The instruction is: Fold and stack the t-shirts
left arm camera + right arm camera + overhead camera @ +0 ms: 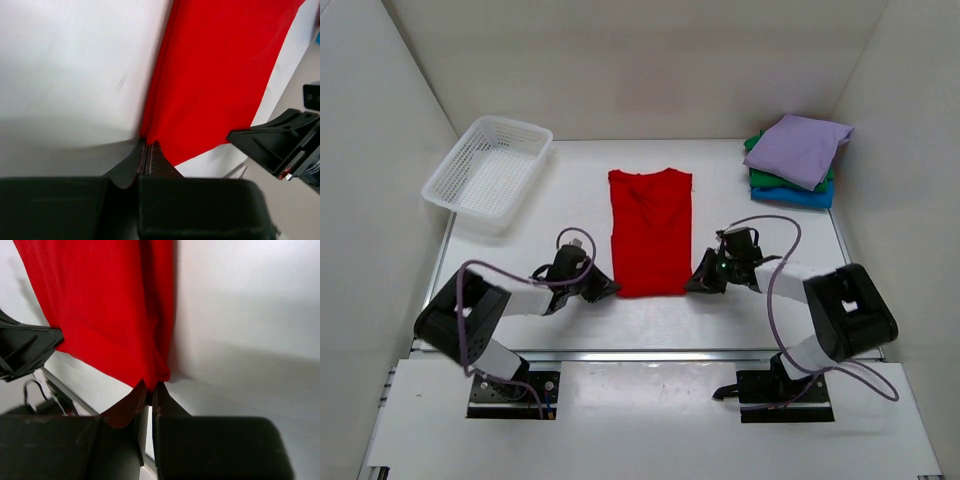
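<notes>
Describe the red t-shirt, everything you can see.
The red t-shirt is plain, bright red soft cloth, folded into a long narrow rectangle with the sleeves tucked in and the neck end far from the arms. It lies flat mid-way across the white table, slightly wrinkled near the neck. The left gripper and right gripper each have their jaws closed on a near hem corner.

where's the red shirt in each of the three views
top external: the red shirt lies flat mid table, its near corners at the left claw and the right claw.
left wrist: the red shirt fills the upper right, a corner pinched at the claw tips.
right wrist: the red shirt fills the upper left, a corner pinched likewise.
shared landmark: the shirt's near hem, a claw at each end.
</notes>
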You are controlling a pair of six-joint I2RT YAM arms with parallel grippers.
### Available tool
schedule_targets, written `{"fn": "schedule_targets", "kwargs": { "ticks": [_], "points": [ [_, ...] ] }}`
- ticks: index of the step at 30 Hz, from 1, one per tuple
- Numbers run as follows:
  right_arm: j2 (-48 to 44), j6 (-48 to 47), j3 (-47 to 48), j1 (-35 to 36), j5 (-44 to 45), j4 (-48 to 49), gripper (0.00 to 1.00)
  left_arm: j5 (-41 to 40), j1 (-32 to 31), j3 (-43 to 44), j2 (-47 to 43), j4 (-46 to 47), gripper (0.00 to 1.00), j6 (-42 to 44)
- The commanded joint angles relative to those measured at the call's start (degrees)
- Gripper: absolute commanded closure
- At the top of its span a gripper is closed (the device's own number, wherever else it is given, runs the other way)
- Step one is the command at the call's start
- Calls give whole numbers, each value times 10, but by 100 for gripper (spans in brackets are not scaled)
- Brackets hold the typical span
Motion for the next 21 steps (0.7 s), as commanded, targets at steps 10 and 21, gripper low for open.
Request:
{"fn": "schedule_targets", "kwargs": {
  "ticks": [10, 21],
  "points": [
    [-246, 68, -179, 137, 22, -91, 100, -15, -31, -181, -327, -238, 100, 28],
    [-56, -108, 200, -48, -43, -199, 100, 69, 116, 190, -84, -221, 100, 115]
  ]
}}
